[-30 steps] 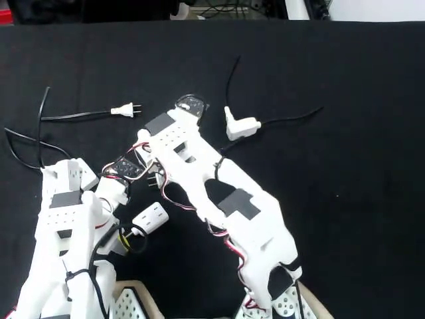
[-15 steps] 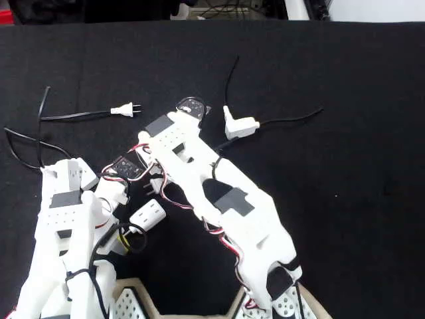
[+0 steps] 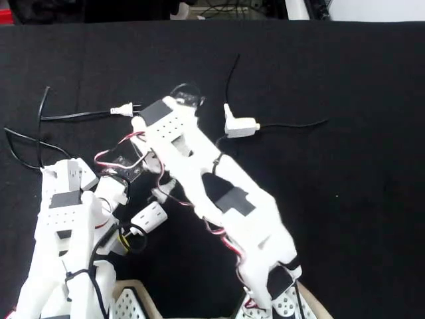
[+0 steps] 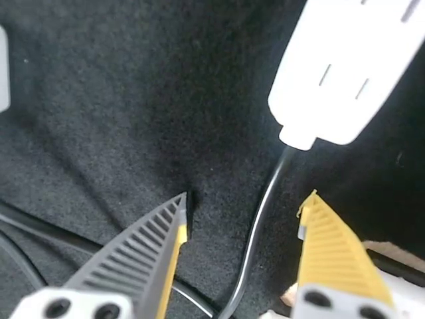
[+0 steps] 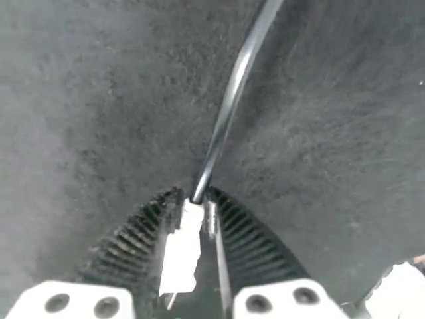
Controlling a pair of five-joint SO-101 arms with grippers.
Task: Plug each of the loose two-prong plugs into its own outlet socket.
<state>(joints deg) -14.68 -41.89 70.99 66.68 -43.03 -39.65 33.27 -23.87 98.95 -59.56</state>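
My right gripper (image 5: 192, 206) is shut on a small white two-prong plug (image 5: 180, 249); its black cable (image 5: 229, 106) runs away over the black cloth. In the high view this gripper (image 3: 159, 189) sits under the right arm, just beyond a white outlet socket (image 3: 149, 216). My left gripper (image 4: 242, 212) is open, its yellow fingers (image 4: 332, 246) on either side of the socket's black cable (image 4: 262, 206), close behind the socket (image 4: 352, 60). A second white plug (image 3: 123, 110) lies at the far left. A white angled plug (image 3: 239, 125) lies to the right of the right arm.
Black cables (image 3: 26, 149) loop across the cloth at the far left, beside the left arm (image 3: 63, 226). The right arm (image 3: 219, 193) spans the table's middle. The table's far right is bare black cloth (image 3: 358, 199).
The right arm has lifted a little, with only a slight move across. The angled plug's cable has shifted slightly. The left arm and the socket stay put.
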